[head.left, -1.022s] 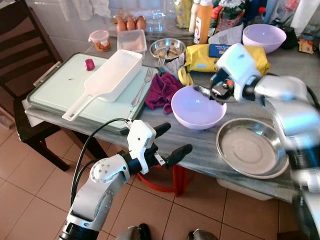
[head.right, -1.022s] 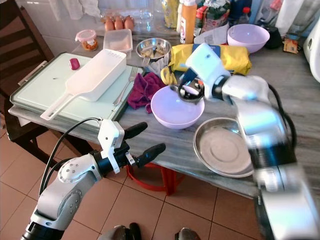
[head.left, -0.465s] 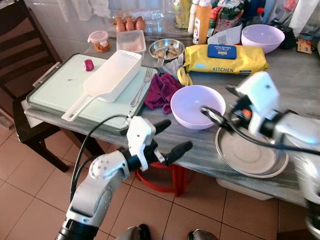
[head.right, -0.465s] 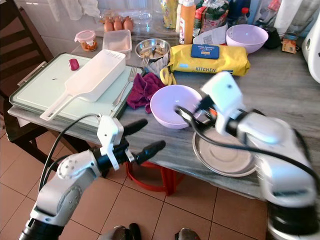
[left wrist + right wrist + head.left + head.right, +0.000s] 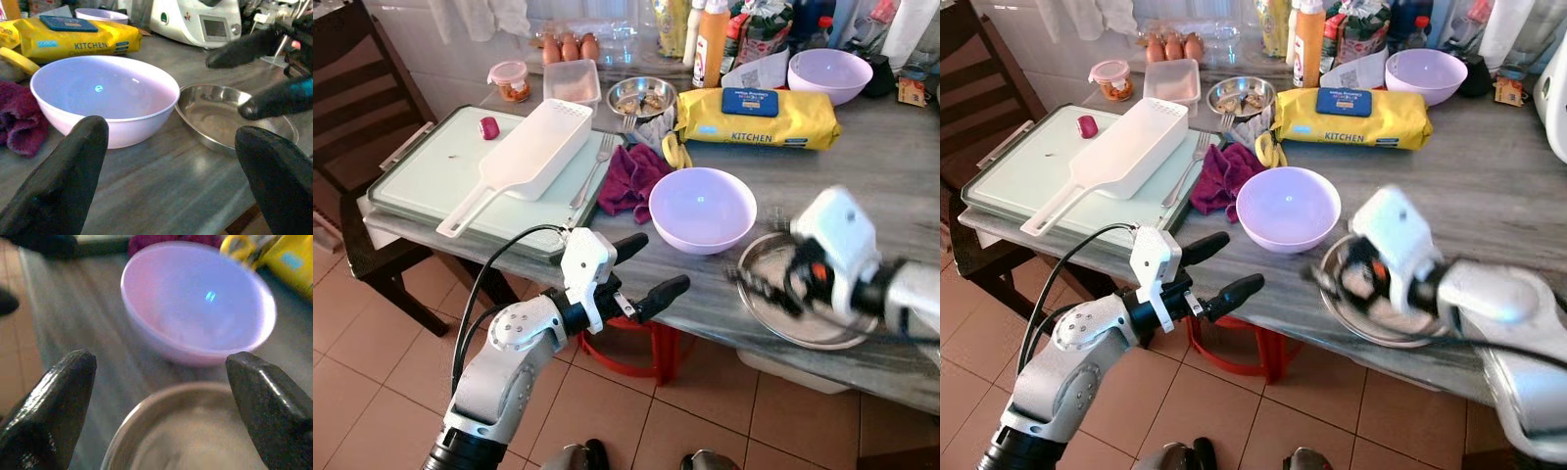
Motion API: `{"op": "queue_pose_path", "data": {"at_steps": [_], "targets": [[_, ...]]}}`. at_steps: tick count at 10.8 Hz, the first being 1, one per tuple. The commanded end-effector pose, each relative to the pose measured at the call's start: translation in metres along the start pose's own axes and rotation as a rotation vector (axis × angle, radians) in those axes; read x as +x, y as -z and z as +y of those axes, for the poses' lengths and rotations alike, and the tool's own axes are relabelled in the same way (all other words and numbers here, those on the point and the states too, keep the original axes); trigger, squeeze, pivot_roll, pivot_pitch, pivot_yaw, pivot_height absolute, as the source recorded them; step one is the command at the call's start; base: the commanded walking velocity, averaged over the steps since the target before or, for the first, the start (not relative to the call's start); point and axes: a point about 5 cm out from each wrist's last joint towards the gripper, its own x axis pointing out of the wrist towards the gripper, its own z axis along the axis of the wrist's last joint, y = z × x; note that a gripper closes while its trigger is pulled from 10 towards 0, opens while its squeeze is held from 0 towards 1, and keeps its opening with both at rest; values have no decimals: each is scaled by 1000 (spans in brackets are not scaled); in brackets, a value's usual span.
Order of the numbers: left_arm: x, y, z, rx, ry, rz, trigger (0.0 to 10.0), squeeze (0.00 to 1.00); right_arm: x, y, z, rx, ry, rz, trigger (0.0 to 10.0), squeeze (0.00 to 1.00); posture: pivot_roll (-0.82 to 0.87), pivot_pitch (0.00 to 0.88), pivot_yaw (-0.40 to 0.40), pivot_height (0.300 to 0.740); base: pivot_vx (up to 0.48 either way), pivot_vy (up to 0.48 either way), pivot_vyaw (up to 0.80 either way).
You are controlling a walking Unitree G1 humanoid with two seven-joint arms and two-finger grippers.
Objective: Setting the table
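**Right end effector swings back from the bowl to the steel plate**

Right end effector (image 5: pixel 1347 284) has come away from the lilac bowl (image 5: pixel 702 208), where it sat a second ago with its fingers at the far rim. It now hangs low over the steel plate (image 5: pixel 847 328) at the bench's near edge, blurred with motion, its two black fingers spread wide and carrying nothing. Its wrist view looks across the plate's rim toward the bowl, with a fingertip (image 5: pixel 58 401) on each side of the picture.

The bowl stands where it stood, upright and empty, just beside the plate and apart from it. The plate has not shifted either. So the pass over the bowl ended without a pick-up, and the arm appears to be lining up on the plate instead; I judge the next step to be a grip on its thin rim, which sits low against the bench (image 5: pixel 901 196) and may be awkward to get a finger under.

Left end effector (image 5: pixel 641 269) stays in front of the bench edge, fingers apart and empty, aimed at the bowl as before.

Nothing has yet been laid out as a place setting.
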Motion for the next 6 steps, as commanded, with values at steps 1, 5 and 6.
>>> {"op": "queue_pose_path", "data": {"at_steps": [1, 5, 6], "targets": [[-2, 3, -1, 0, 8, 11, 10000, 0, -5, 2, 3, -11, -11, 31, 10000, 0, -264, 164, 86, 740, 0, 0, 0], [3, 6, -2, -11, 16, 11, 10000, 0, -14, 31, -10, 22, 105, 172, 10000, 0, -278, 167, 99, 740, 0, 0, 0], [4, 6, -2, -13, 15, 12, 10000, 0, -16, 36, -14, 15, 132, 201, 10000, 0, -279, 166, 101, 740, 0, 0, 0]]}}
